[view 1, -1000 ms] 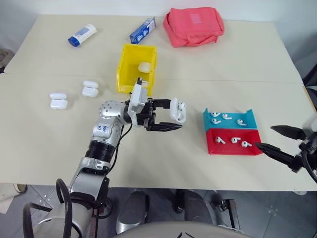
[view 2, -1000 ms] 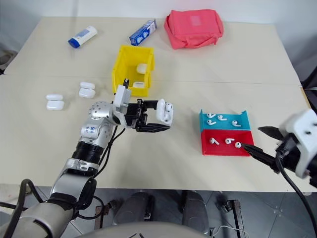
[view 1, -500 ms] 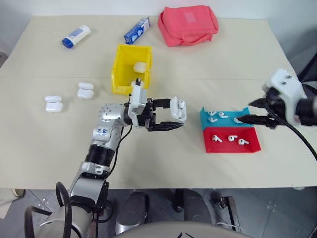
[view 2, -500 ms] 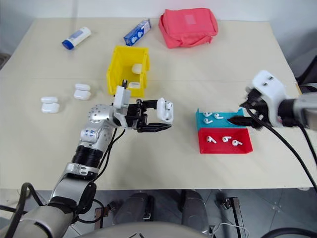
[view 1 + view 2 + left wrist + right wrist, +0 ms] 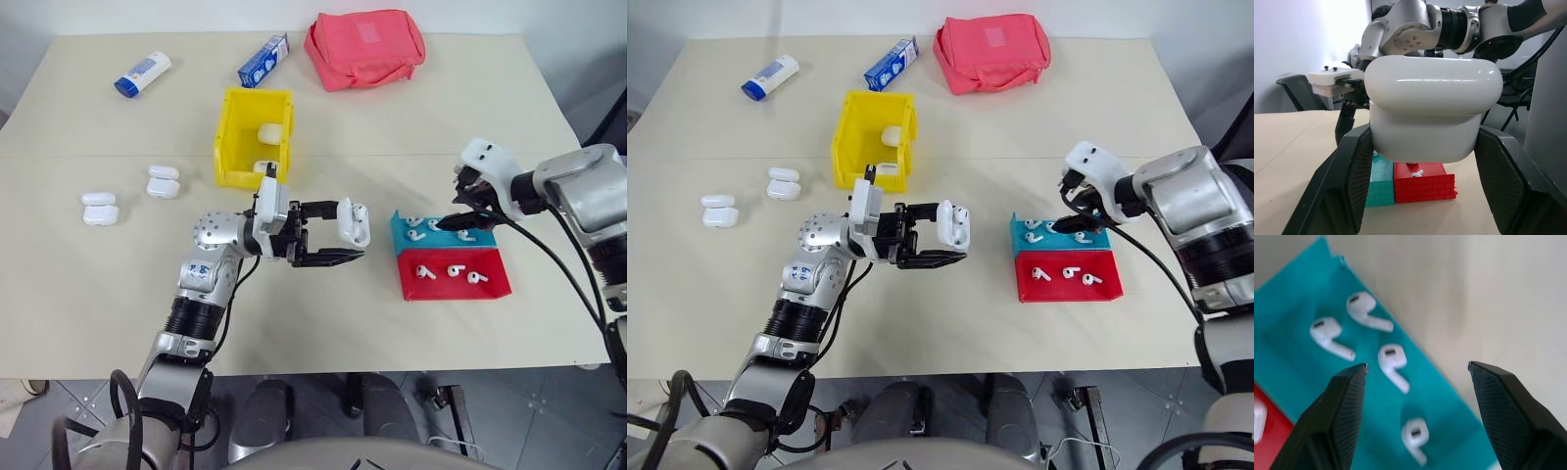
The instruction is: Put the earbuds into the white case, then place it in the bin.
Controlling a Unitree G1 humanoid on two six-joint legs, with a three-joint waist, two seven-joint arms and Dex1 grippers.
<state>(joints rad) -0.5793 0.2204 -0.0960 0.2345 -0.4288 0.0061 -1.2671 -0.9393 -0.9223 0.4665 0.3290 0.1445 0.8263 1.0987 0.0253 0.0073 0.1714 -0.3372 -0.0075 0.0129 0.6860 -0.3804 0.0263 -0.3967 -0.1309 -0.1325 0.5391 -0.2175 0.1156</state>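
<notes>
Beige table (image 5: 118,323): yellow bin (image 5: 238,147), four white cases (image 5: 127,196), teal tray (image 5: 407,238), red tray (image 5: 453,286), pink bag (image 5: 364,47), white-and-blue tube (image 5: 141,74), blue box (image 5: 263,60).

Big cream-colored table (image 5: 118,294), looks like two tabletops pushed together since a seam runs straight across it. Floor underneath is grey tile (image 5: 529,421). From the left wrist view there's a pale, brightly lit wall (image 5: 1308,44) and a dark office chair (image 5: 1300,90) behind the table.

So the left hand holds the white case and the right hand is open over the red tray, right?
Not quite: the right hand is open over the teal tray, as the right wrist view shows. The left hand does hold the white case.
</notes>
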